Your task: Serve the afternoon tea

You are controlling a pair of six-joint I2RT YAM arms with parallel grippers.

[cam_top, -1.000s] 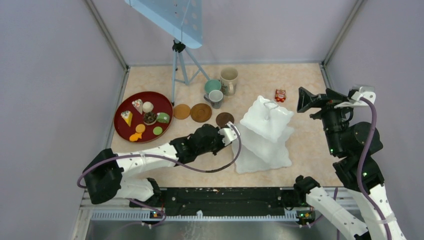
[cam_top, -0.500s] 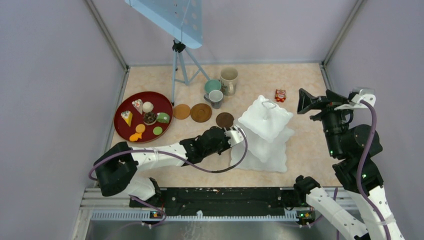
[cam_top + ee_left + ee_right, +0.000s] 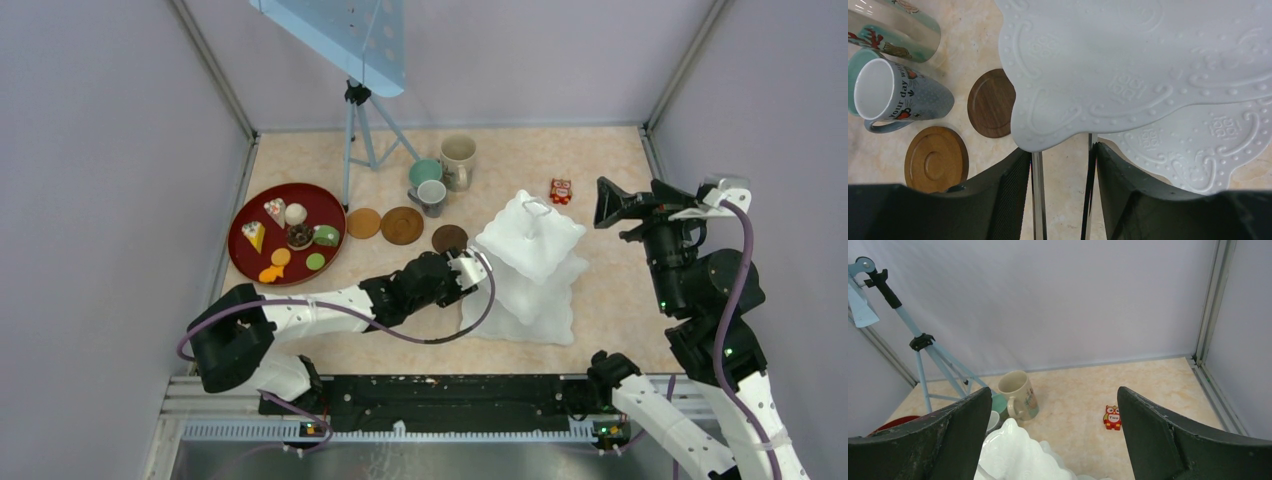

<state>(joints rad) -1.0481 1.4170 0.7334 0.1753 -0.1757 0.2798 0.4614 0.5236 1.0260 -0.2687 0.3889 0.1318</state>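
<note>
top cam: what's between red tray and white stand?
Three brown coasters in a row, clear in the top view; the left gripper, tongs between its jaws, sits nearer, by the stand.

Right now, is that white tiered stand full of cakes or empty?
Empty: every visible tier of the stand is bare; the cakes lie on the red tray.

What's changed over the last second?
The left arm reached forward and the white stand slid slightly left. The left gripper eased wider, spreading the metal tongs it holds. Right gripper, mugs, coasters and red tray stayed put.
</note>
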